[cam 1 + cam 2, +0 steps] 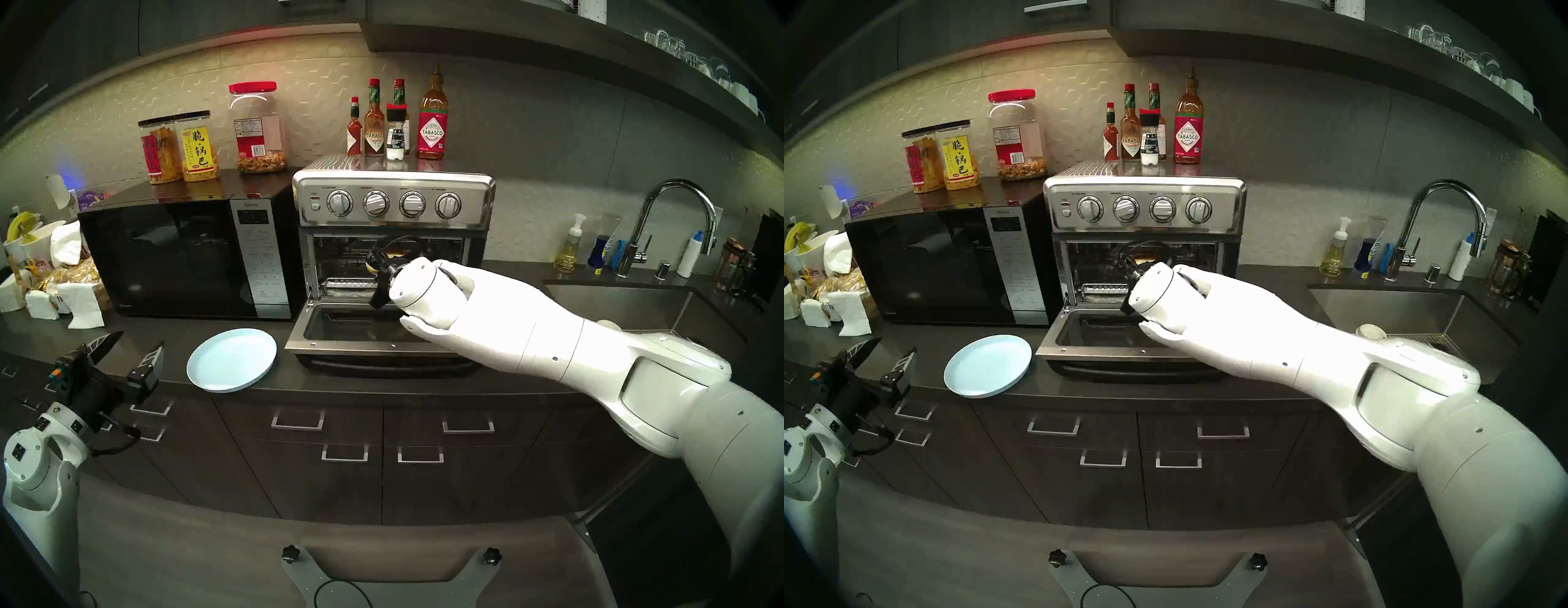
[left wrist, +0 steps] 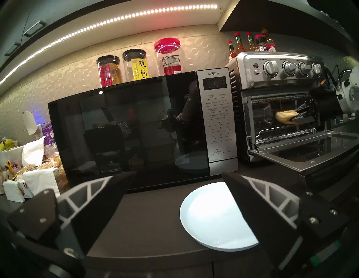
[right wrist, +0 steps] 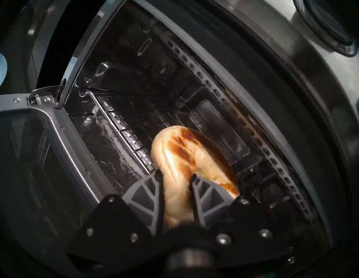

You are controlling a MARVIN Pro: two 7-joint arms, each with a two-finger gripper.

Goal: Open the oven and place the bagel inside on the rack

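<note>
Right tool [image 3: 175, 179] clamped on round toasted bagel [image 3: 180, 153], inside boxy steel oven [image 1: 394, 187], left tool [image 1: 127, 352] spread apart

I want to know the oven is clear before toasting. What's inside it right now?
Inside the oven: the bagel, shut in the right gripper above the wire rack, and crinkled foil on the floor. The arm hides the cavity's right side.

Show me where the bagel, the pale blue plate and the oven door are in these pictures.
bagel [image 3: 180, 153]: right wrist view, on its toasted brown face.
pale blue plate [image 1: 231, 360]: head left view, on its flat centre.
oven door [image 1: 297, 335]: head left view, on the metal frame's left side, door lowered.
</note>
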